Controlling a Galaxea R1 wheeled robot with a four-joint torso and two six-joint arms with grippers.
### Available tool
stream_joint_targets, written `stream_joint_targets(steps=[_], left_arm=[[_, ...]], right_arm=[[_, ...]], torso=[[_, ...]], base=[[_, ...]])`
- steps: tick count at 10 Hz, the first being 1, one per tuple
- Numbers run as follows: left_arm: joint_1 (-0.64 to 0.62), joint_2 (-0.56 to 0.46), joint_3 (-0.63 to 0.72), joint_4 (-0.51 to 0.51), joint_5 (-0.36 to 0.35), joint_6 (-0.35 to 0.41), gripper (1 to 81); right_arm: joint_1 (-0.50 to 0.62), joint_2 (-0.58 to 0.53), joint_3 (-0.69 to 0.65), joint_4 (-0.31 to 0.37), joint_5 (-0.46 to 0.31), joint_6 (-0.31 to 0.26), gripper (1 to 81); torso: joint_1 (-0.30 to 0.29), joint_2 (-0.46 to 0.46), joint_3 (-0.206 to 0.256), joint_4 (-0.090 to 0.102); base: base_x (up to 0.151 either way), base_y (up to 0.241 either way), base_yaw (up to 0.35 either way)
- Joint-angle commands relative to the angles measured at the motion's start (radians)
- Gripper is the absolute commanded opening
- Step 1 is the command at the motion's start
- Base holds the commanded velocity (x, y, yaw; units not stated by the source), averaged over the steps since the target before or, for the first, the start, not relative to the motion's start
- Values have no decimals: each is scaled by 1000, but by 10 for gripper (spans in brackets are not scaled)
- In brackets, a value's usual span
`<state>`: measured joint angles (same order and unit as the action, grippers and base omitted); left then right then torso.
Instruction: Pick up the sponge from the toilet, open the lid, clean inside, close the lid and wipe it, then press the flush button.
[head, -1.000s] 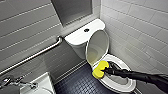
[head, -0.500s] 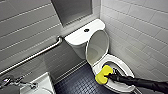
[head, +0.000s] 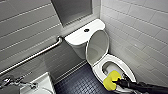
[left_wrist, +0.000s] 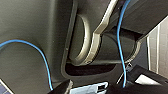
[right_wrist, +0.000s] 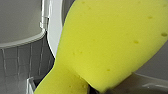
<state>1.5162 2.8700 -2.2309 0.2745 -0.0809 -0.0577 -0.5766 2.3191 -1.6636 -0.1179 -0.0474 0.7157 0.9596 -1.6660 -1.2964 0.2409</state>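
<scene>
The white toilet (head: 125, 65) stands in the corner with its lid (head: 98, 46) raised against the tank. The round dark flush button (head: 86, 30) sits in the middle of the tank top. My right gripper (head: 117, 82) reaches in from the right and is shut on the yellow sponge (head: 111, 80). The sponge lies at the near rim of the bowl, over the seat edge. In the right wrist view the sponge (right_wrist: 105, 45) looms large, with the white toilet (right_wrist: 55, 27) behind it. My left gripper is open and holds nothing.
A metal grab bar (head: 37, 53) runs along the grey tiled wall on the left. A white sink (head: 43, 81) with a metal faucet (head: 15, 81) is at the near left. Dark blue tiled floor (head: 77, 83) lies between sink and toilet. White tiled wall closes the right side.
My right gripper has drawn the sponge from the bowl's left rim towards the near right, along the front of the seat. The lid stays up.
</scene>
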Motion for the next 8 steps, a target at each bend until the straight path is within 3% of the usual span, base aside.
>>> stream_joint_targets(steps=[1, 8], left_arm=[[39, -15, 13, 12, 78, 1, 811], [45, -15, 13, 14, 75, 4, 811]], right_arm=[[-27, -148, 93, -20, -91, -2, 10], [-115, -510, 279, -19, -81, -6, 10]], torso=[[0, 0, 0, 0], [0, 0, 0, 1]], base=[[0, 0, 0], [0, 0, 0]])
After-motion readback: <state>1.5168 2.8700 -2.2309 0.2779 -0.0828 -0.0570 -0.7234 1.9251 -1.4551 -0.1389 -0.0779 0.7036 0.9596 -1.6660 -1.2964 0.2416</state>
